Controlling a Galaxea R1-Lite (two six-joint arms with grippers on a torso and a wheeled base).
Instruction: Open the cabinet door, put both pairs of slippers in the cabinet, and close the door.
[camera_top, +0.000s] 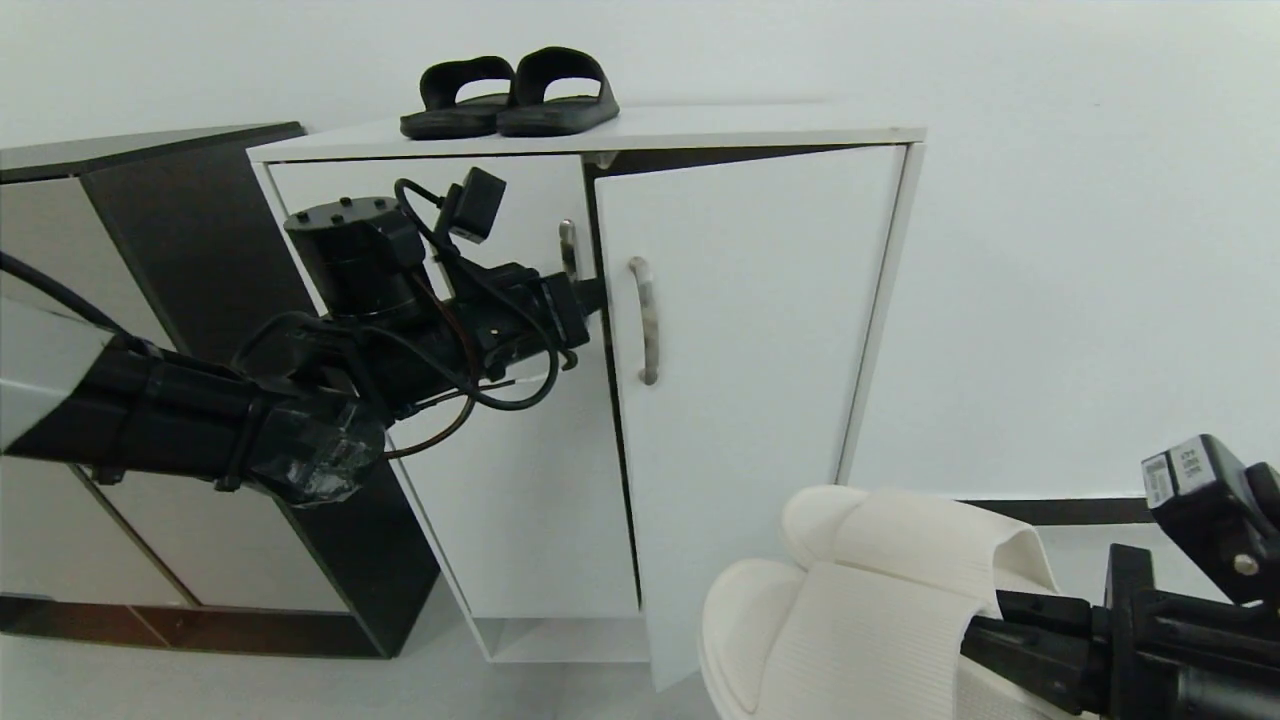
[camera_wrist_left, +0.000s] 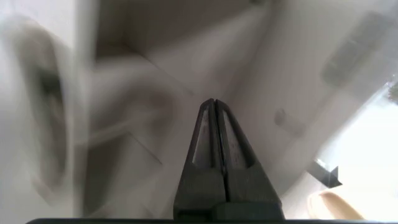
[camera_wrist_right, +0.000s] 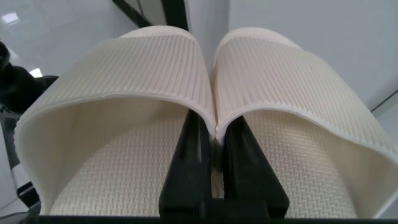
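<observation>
A white two-door cabinet (camera_top: 760, 125) stands ahead. Its right door (camera_top: 740, 400) is slightly ajar, with a metal handle (camera_top: 646, 320) near the opening edge. The black slippers (camera_top: 510, 95) sit side by side on the cabinet top. My left gripper (camera_top: 592, 297) is shut, its tips at the gap between the two doors, beside the left door's handle (camera_top: 568, 250). In the left wrist view the left gripper (camera_wrist_left: 214, 106) has its fingers pressed together, pointing into the dim gap. My right gripper (camera_wrist_right: 217, 134) is shut on the inner straps of the white slippers (camera_top: 860, 600), low in front of the right door.
A dark cabinet (camera_top: 200, 230) with glossy panels stands against the white cabinet's left side. A plain white wall with a black baseboard (camera_top: 1060, 510) lies to the right. Pale floor (camera_top: 300, 690) runs in front.
</observation>
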